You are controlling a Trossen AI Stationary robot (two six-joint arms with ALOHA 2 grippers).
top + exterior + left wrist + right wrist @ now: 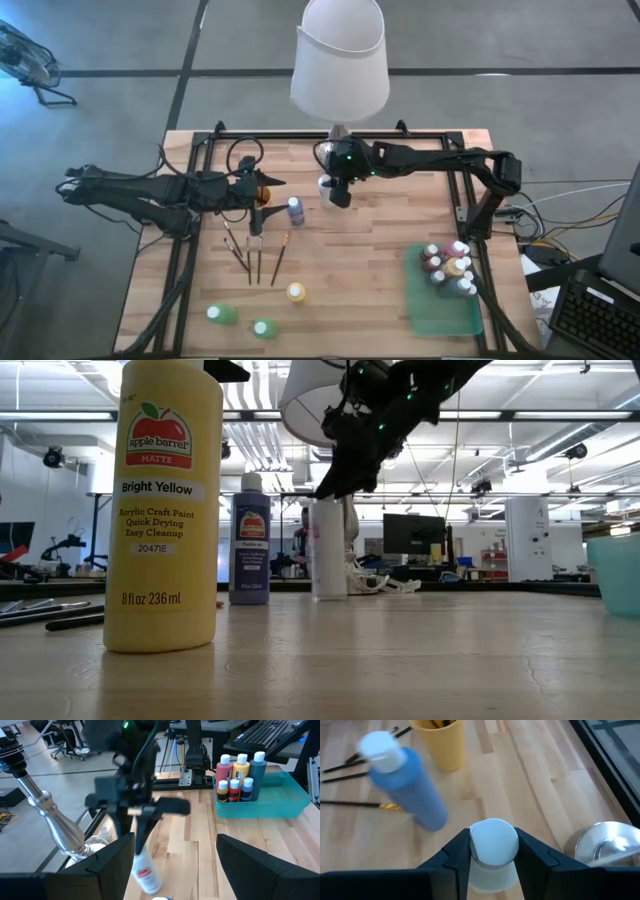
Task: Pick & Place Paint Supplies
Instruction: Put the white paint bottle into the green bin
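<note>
My right gripper [492, 851] has its two fingers pressed against the white cap of a white bottle [327, 548], so I judge the pick step in hand: the grasp is closing on it while it stands upright on the table [370, 260], just beside the lamp's [340, 60] metal base. A little farther from the lamp stands a blue bottle [295, 209], apart from my catch, and beyond it a yellow cup [441, 742] near my left gripper [262, 190], which waits with its jaws spread and nothing between them. Farther still from the lamp lie the paintbrushes [255, 252], then a yellow bottle [296, 292] and two green bottles [222, 314] toward the table's near edge. Well apart from the lamp, at the right side, sits the green tray [440, 310] with several bottles already standing in it. Next, I think, I must firm the hold, lift straight up clear of the lamp base, and carry the bottle across to that tray without knocking the blue one.
</note>
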